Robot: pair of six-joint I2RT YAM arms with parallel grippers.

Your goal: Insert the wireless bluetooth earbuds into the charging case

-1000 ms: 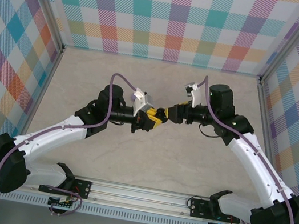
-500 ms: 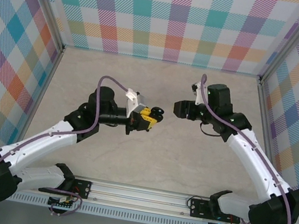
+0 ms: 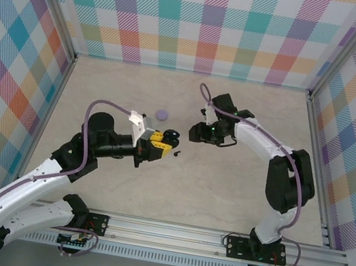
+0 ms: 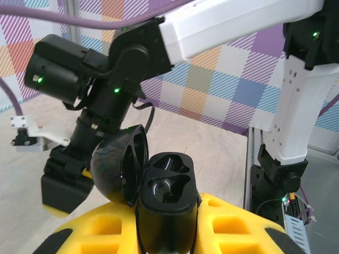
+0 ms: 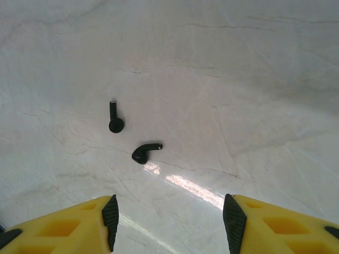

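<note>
A second ago the two claws met nose to nose over the middle of the desk [image 3: 223,189]; half a second ago they had drawn apart. The left arm has since pulled back to the left and nearer. The right arm has folded and swung left, its claw now over the desk just right of the left one.

The left claw [image 3: 161,140] stays clenched on the black charging case [image 4: 168,203], gripped between its yellow fingers. The lid [image 4: 117,168] is swung open to the left and the hollow wells face up.

With the left arm out of the way, a lavender round case [image 3: 162,114] now shows on the desk, just beyond the left claw and apart from it.

The right claw [image 5: 170,222] hangs released, its fingers standing apart with nothing between them. In its wrist view the two black earbuds [image 5: 114,123] lie loose on the bare desk ahead of the fingers. They are near each other but not touching – one with its stem pointing away, the other lying crosswise. Neither is in the case
</note>
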